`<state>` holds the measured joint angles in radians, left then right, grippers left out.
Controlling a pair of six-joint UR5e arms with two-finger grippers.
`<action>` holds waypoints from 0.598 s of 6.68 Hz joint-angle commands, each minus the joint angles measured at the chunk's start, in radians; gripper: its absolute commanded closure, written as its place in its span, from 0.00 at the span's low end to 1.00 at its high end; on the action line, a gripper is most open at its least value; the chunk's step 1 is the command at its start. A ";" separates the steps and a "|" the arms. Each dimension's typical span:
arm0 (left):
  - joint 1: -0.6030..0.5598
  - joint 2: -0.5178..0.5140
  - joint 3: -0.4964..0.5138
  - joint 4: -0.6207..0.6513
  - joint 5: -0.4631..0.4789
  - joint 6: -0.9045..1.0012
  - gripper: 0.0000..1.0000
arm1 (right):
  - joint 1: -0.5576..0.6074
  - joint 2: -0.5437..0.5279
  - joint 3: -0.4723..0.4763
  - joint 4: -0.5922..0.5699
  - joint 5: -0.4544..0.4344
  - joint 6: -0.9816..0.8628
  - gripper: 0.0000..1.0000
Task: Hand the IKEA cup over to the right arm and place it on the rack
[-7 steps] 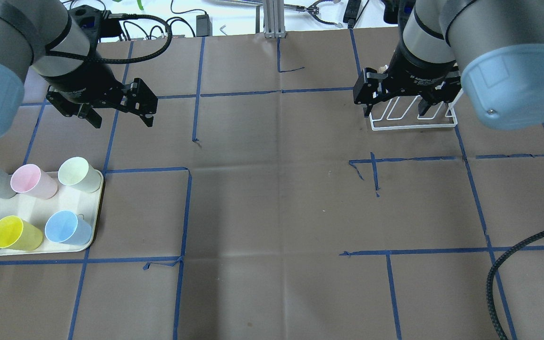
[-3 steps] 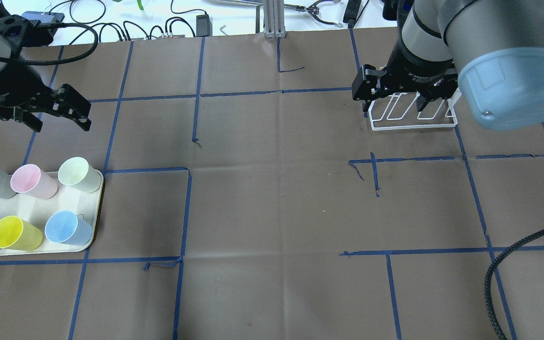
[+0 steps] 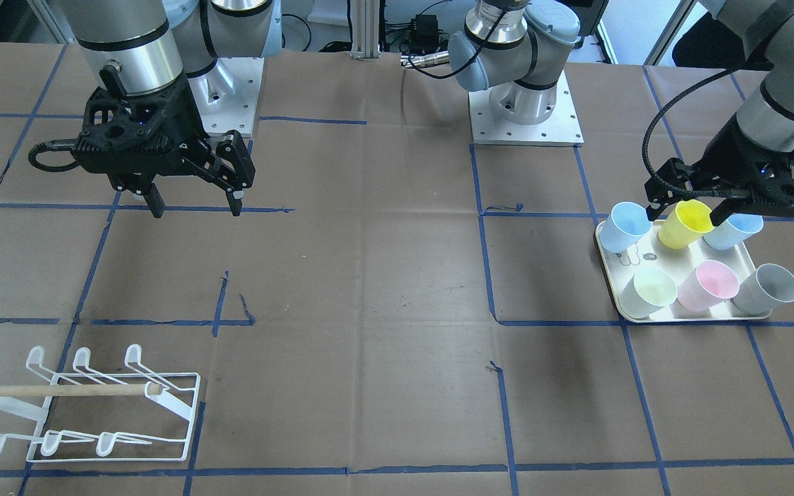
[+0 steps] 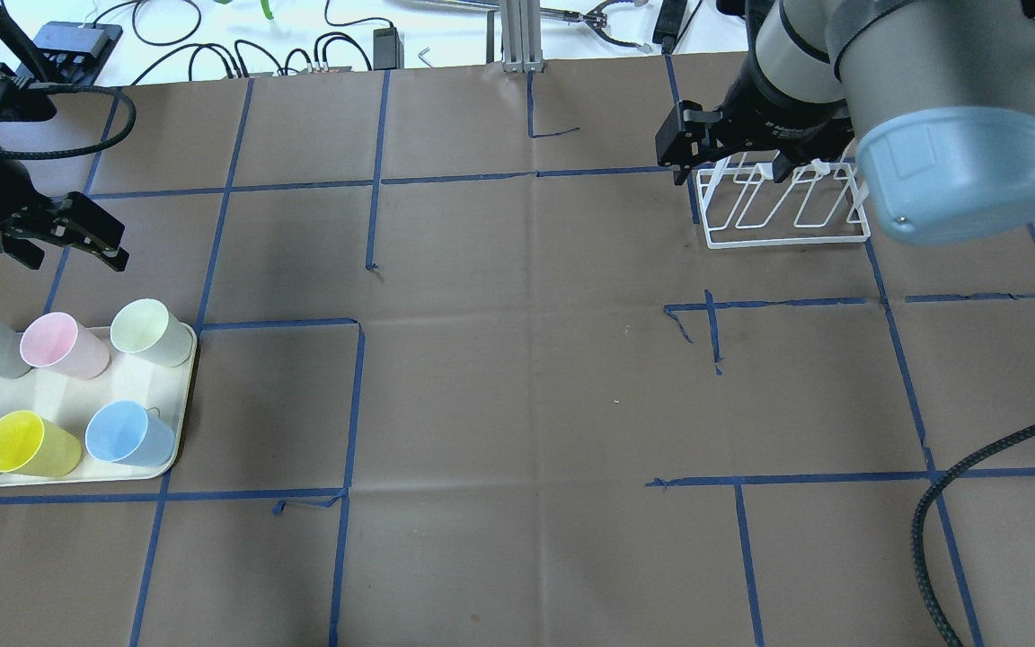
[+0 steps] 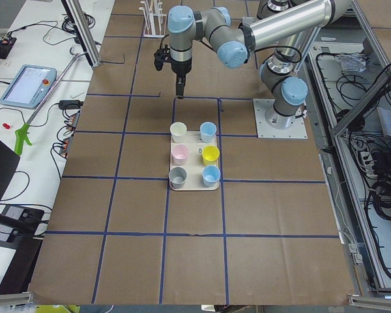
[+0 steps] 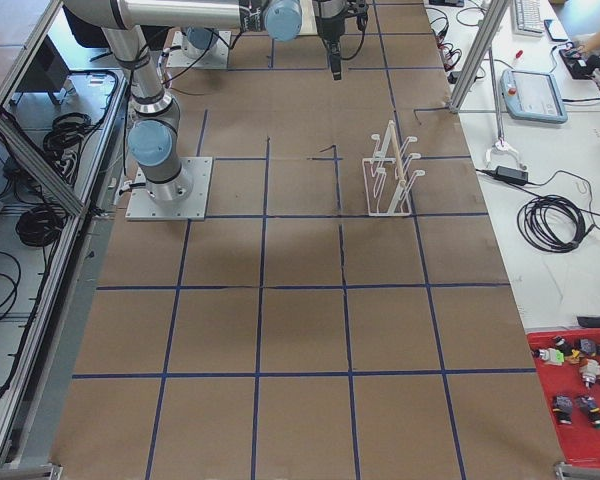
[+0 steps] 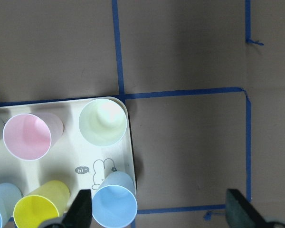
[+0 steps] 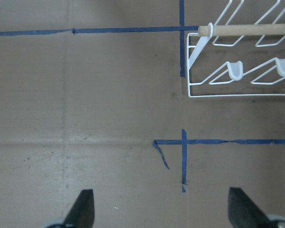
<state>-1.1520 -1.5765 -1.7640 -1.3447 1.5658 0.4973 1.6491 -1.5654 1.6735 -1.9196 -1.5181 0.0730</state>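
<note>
Above tray edge, left gripper hangs wide open, empty; blue cup stands upright on tray, just inside one finger, so left arm is nearer (right gripper, open and empty too, is well apart from tray).

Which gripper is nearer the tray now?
Left. The left gripper hovers above, right by the tray, jaws open. The right gripper hangs far across the table, closer to the rack.

Six cups stand on a tray at the table's left; the rack sits far right, well apart.
</note>
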 commanded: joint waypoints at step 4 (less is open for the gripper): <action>0.006 -0.166 -0.149 0.303 -0.003 0.009 0.01 | -0.009 -0.036 0.152 -0.358 0.189 -0.002 0.01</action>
<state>-1.1460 -1.7077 -1.9009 -1.0805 1.5633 0.5062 1.6405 -1.5903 1.7946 -2.1935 -1.3603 0.0665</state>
